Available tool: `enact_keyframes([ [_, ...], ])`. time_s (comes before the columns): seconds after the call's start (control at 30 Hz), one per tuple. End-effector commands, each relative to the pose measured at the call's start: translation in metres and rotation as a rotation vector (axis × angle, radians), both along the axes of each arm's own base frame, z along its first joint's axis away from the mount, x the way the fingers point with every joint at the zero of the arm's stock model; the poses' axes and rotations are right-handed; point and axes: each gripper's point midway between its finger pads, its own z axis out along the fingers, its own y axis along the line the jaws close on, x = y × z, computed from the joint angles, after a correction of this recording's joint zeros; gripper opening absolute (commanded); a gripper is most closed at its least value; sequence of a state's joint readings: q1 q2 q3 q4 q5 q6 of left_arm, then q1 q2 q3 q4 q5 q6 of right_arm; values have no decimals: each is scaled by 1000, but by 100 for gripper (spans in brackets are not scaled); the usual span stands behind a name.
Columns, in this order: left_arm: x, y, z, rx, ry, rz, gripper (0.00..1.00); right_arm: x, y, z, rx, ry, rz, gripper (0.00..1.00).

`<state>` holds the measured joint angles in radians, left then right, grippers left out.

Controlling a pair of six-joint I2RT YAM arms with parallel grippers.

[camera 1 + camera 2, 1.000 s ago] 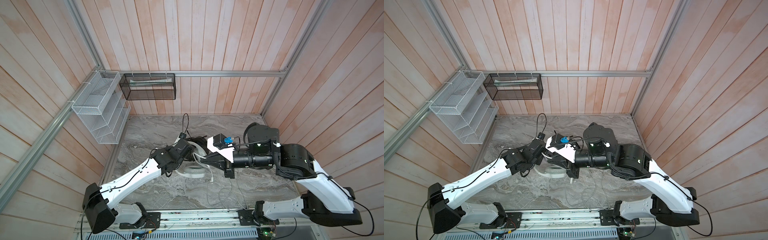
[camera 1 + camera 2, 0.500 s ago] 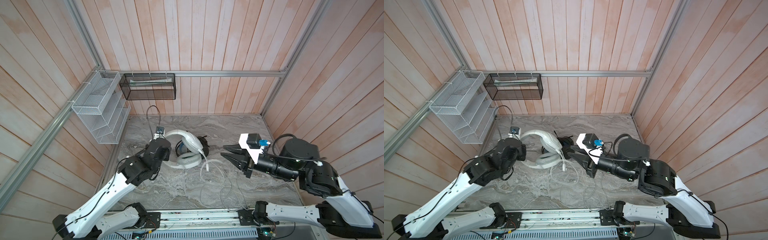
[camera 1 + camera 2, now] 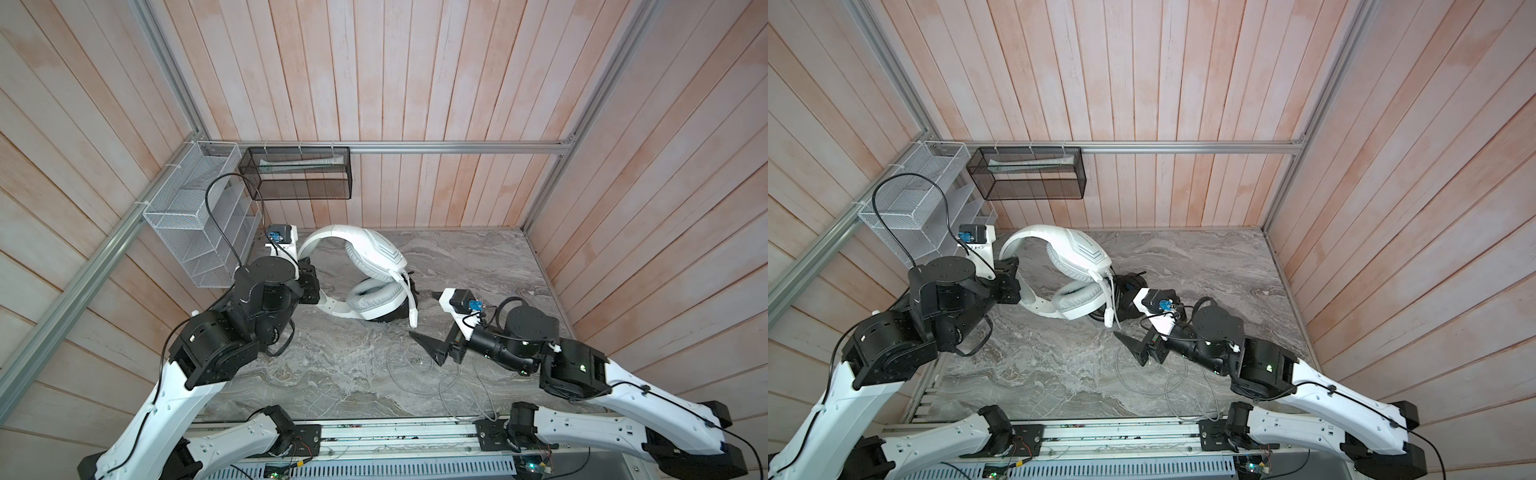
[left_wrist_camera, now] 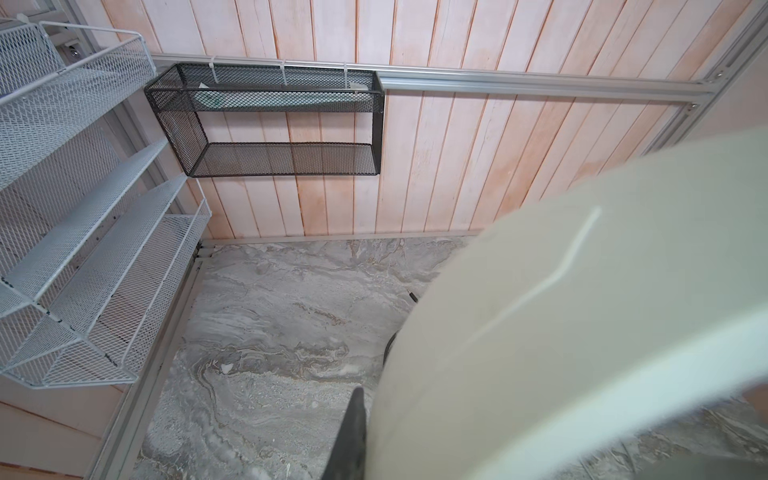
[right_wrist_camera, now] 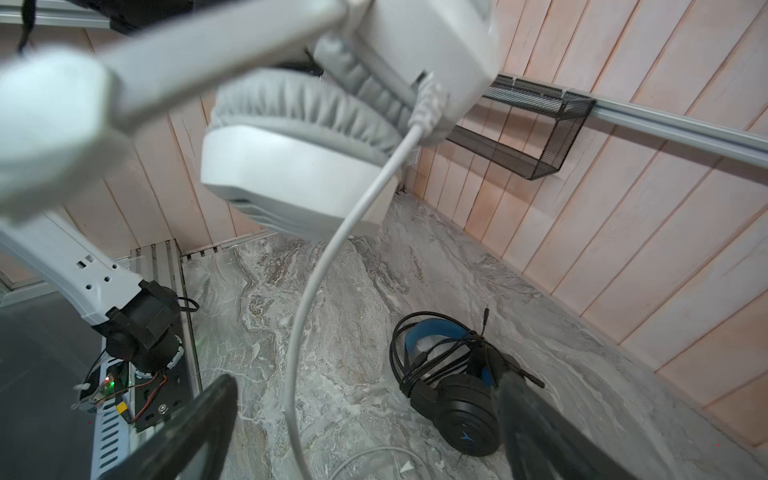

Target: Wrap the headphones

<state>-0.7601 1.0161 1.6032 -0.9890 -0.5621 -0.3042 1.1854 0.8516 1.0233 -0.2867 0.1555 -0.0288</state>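
Note:
The white-grey headphones [image 3: 365,266] hang above the table. My left gripper [image 3: 311,286] is shut on their headband [image 4: 561,332], and one dark finger [image 4: 353,432] presses against it in the left wrist view. Their grey cable [image 5: 307,299] drops from an ear cup [image 5: 291,166] and passes between the fingers of my open right gripper [image 5: 368,384] without being pinched, then loops on the table [image 3: 415,370]. The black headphones [image 5: 457,386], with a blue inner band and the black cable wound around them, lie on the table below. In a top view they [image 3: 1130,283] show partly behind the white pair. My right gripper [image 3: 422,314] stands to the right of the white pair.
A white wire rack [image 3: 199,232] hangs on the left wall. A black mesh basket [image 3: 299,174] holding a tube hangs on the back wall. Wooden walls close in three sides of the marble table [image 3: 478,266]. The arms' base rail [image 3: 395,436] runs along the front edge.
My right gripper has opened and drawn back to the right, away from the headphones. My left arm has carried the white pair up and toward the back left, uncovering the black pair.

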Motion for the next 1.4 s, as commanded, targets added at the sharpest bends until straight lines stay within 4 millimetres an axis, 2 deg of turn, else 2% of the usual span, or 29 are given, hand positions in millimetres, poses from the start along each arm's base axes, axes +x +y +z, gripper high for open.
enact_keyframes([
  [0.0,-1,-5,18,-88,-17,-10,0,20,5,-9,84,-11,-63,97],
  [0.1,-3,-4,25,-100,-26,-11,0,41,-9,-29,144,25,-98,97],
  [0.17,-4,-3,29,-111,-29,-11,0,45,-13,-44,193,84,-61,92],
  [0.23,-3,-2,33,-115,-32,-1,0,44,-10,-58,199,120,-35,76],
  [0.3,-2,2,34,-114,-35,24,0,39,-6,-72,191,156,-5,55],
  [0.37,1,4,35,-105,-33,49,0,36,-6,-84,191,198,2,30],
  [0.43,5,5,31,-83,-23,71,0,28,-6,-90,187,224,26,12],
  [0.5,12,3,22,-43,3,97,0,21,-4,-88,167,239,40,0],
  [0.6,25,2,5,20,53,163,0,4,8,-75,111,248,99,0],
  [0.77,46,-9,-26,133,127,208,0,-28,38,-80,-115,301,183,0],
  [0.83,52,-12,-42,193,161,223,0,-33,40,-77,-196,276,166,0],
  [0.9,57,-14,-57,260,181,224,0,-36,35,-65,-254,250,163,0],
  [1.0,59,-18,-82,402,182,209,0,-36,22,-32,-290,195,157,0],
  [1.07,59,-16,-96,507,173,216,0,-33,11,-18,-330,158,133,0],
  [1.17,56,-20,-112,577,168,180,0,-28,3,-13,-385,120,111,0],
  [1.37,31,-53,-127,618,86,-38,0,-12,9,-15,-436,69,78,0],
])
